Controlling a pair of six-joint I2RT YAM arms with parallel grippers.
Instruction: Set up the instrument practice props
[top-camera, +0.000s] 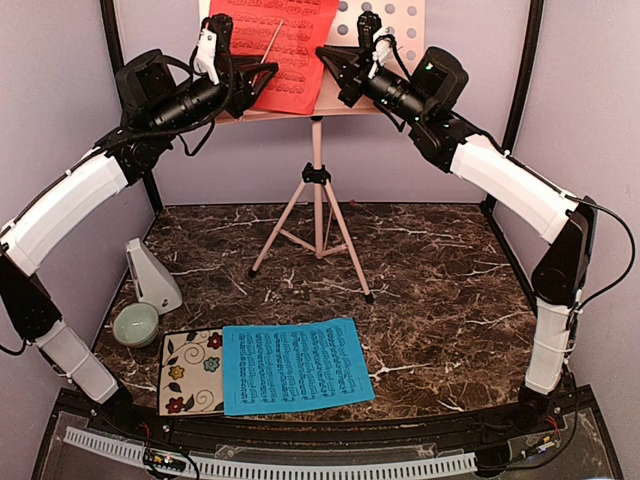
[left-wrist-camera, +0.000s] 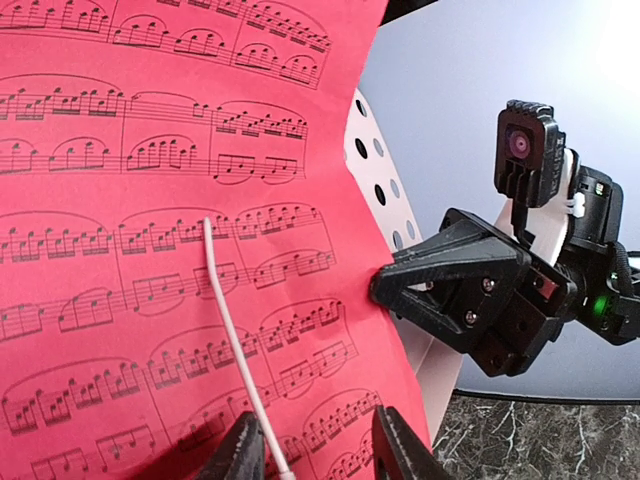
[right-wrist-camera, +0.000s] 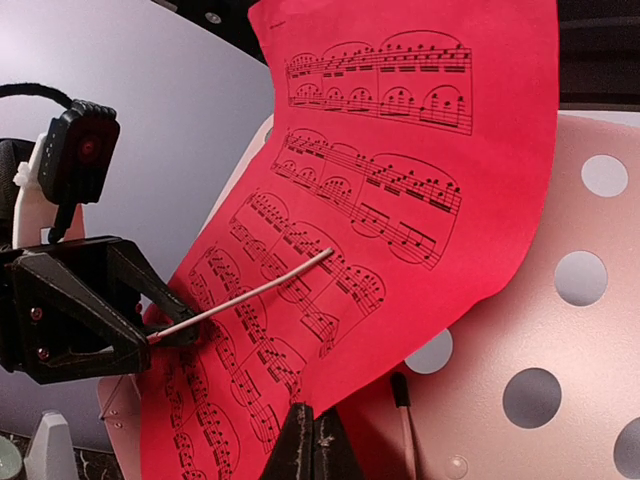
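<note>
Up at the stand (top-camera: 317, 150), my left pincer (left-wrist-camera: 315, 455) stood with its fingers parted and the thin white wire (left-wrist-camera: 225, 310) running down between them. That wire lay across the red sheet (left-wrist-camera: 150, 200), which leaned on the desk (right-wrist-camera: 590, 340). My right pincer (right-wrist-camera: 312, 440) was closed tight at the sheet's lower right edge, seemingly pinching the paper. I judged the sheet featherlight and limp. It bowed away from the desk, would crease or tear under a hard tug, and was best taken by a margin with a gentle pinch. The wire looked slight and springy. Only my left wrist view showed the gap between my left fingers, and both wrist views showed the sheet bulging off the perforated desk. Only the top view showed the blue sheet (top-camera: 297, 365) flat on the table (top-camera: 440, 300) near my bases, well apart from the stand, and the metronome (top-camera: 150, 275) at the left.
</note>
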